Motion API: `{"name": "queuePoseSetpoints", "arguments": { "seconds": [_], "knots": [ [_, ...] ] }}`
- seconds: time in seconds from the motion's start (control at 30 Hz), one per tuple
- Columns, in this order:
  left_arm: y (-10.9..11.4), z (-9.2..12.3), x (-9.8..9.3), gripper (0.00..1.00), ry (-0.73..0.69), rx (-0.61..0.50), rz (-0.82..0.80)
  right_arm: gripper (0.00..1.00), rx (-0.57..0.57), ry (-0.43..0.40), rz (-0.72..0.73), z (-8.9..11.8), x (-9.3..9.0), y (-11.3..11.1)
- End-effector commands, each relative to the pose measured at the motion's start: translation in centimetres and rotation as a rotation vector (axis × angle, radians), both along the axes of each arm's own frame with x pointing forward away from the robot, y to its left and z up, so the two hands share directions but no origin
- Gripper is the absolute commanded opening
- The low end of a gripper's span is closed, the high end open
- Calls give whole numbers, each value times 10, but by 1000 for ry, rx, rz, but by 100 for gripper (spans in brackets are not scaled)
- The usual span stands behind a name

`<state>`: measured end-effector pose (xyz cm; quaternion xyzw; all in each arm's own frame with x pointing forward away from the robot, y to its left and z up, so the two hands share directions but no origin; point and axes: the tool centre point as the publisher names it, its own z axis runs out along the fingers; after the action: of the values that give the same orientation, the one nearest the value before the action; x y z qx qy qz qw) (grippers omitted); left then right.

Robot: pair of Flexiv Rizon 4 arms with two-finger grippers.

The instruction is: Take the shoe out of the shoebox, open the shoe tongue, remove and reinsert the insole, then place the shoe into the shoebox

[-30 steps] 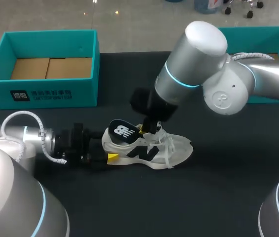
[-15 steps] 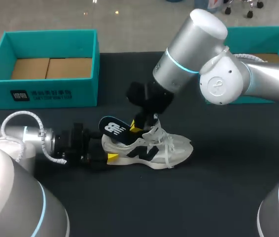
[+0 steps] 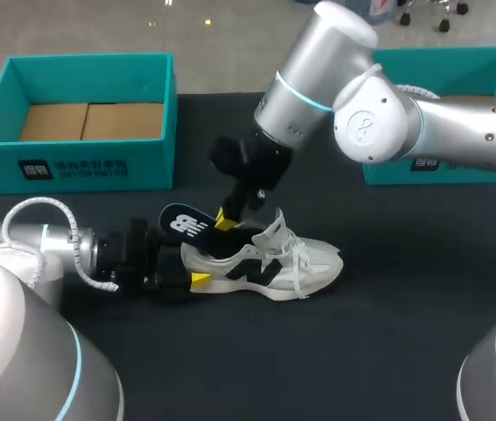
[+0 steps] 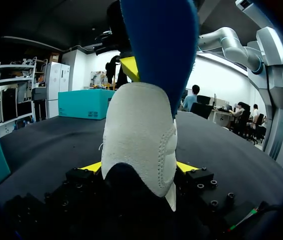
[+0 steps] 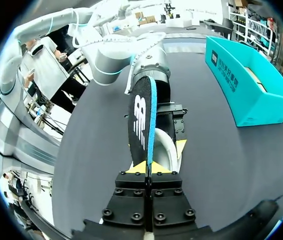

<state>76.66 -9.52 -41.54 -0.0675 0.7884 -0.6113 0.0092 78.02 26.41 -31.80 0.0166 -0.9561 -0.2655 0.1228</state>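
head view: shoe (image 3: 265, 263) lies crosswise; toe rightward

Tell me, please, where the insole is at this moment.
In the head view, left of the middle, the insole is pinched in the right gripper, just above the heel of the shoe, which the left gripper grips.

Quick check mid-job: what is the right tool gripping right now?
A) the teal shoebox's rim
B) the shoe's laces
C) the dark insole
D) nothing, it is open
C: the right tool is shut on the dark insole, which rises out of the shoe, while the left tool clamps the shoe's heel.
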Motion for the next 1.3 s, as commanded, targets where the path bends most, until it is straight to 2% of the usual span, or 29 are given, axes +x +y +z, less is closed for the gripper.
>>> {"name": "queuePoseSetpoints", "arguments": {
  "seconds": [0.03,0.07,0.1,0.17,0.43,0.8,0.93,1.3],
  "knots": [
    [-1,-1,0,0,2,1,0,0,39,55,27,-8,3,2],
    [-1,-1,0,0,2,1,0,3,37,64,30,-8,2,2],
    [-1,-1,0,0,2,1,0,12,31,70,38,-9,1,2],
    [-1,-1,0,0,2,1,0,20,29,72,38,-10,0,1],
    [-1,-1,0,0,2,1,0,22,42,105,38,-14,-3,-2],
    [-1,-1,0,0,2,1,0,20,27,148,28,-30,-11,-7],
    [-1,-1,0,0,2,1,0,0,24,147,18,-32,-11,-6],
    [-1,-1,0,0,2,1,0,0,28,125,33,-13,-8,6]
  ]
}}
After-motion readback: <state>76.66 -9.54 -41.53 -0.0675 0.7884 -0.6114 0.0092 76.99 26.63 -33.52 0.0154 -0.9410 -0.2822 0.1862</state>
